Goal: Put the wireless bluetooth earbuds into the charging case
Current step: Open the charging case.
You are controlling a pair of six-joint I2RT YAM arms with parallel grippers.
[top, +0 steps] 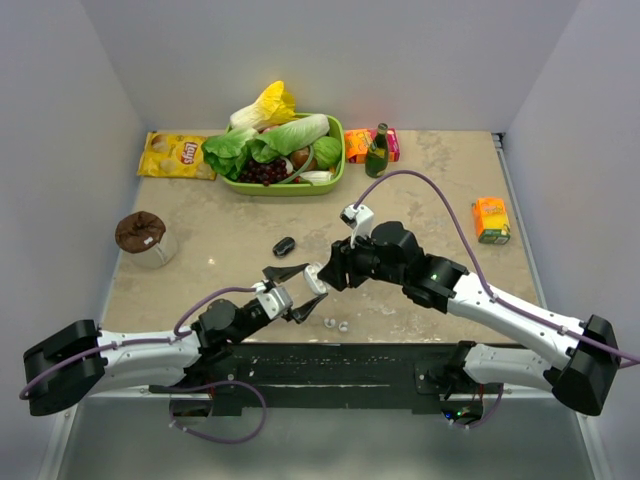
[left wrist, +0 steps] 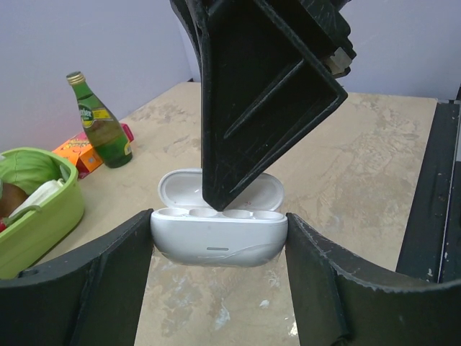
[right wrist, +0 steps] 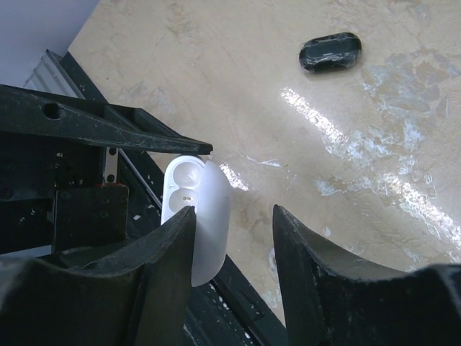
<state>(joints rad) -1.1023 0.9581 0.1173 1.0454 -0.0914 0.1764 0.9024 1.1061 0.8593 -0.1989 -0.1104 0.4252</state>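
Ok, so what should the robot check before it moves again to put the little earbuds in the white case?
1. Lid of the white case open: ok.
2. Left gripper holding the case by both sides: ok.
3. Sockets empty: ok where visible; the right gripper hides part.
4. Earbud in the right gripper: not ok, nothing shows between its fingers.
5. Whitish earbuds found, lying on the table by the near edge: ok.
6. Black earbuds found: cannot tell.
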